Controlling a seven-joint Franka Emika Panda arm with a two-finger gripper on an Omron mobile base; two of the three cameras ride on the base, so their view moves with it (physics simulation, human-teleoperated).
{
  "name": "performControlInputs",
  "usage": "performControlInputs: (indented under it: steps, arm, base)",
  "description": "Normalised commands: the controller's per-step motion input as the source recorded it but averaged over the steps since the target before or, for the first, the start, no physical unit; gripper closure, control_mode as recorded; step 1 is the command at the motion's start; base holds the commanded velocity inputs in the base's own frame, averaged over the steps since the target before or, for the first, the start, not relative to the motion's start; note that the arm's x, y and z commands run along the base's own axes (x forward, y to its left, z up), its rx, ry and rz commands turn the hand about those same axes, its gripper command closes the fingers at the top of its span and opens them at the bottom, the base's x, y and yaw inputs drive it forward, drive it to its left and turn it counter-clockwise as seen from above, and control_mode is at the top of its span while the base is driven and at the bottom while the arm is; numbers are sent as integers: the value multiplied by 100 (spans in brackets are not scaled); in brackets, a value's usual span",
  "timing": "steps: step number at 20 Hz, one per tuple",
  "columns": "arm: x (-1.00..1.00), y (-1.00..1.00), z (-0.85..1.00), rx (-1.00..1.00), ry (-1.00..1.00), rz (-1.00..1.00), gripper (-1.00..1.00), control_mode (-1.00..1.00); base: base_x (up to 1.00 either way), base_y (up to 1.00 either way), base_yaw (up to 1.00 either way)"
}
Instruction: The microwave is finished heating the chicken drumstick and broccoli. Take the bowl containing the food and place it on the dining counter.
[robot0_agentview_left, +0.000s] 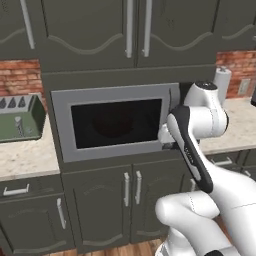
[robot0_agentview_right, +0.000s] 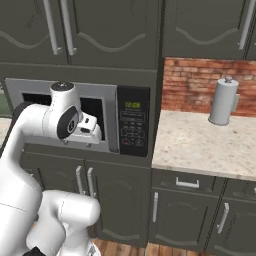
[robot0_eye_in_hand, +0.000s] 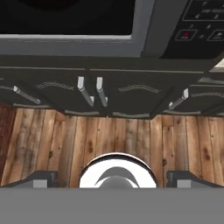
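The microwave (robot0_agentview_left: 62, 127) sits built into the dark cabinets with its wide dark glass door (robot0_agentview_left: 116, 122) closed. Behind the glass a faint dark red shape shows, probably the bowl (robot0_agentview_left: 111, 121). The chicken drumstick and the broccoli are hidden, and the dining counter is out of view. My gripper (robot0_eye_in_hand: 113, 177) hangs in front of the door's lower right corner, beside the black control panel (robot0_agentview_right: 132, 127). It points down towards the floor. Its fingertips (robot0_eye_in_hand: 43, 178) stand wide apart, open, with nothing between them.
A green toaster (robot0_agentview_left: 20, 117) stands on the left counter. On the right beige counter (robot0_agentview_right: 200, 145) stands a paper towel roll (robot0_agentview_right: 223, 100). Dark lower cabinets with metal handles (robot0_eye_in_hand: 89, 89) are under the microwave, above a wooden floor (robot0_eye_in_hand: 131, 140).
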Motion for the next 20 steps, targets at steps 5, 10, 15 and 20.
performControlInputs:
  steps: [5, 10, 15, 20]
  arm:
    - [0, 0, 0, 0, 0, 0, -100, 100]
    - [-7, -2, 0, 0, -1, 0, -100, -100]
    - [-12, -8, 1, 0, 0, 0, -100, -100]
    - [2, -10, 12, -1, -21, 0, -100, -100]
  base:
    - [-55, -1, 0]
    - [-39, -4, 0]
    - [0, 0, 0]
    - [0, 0, 0]
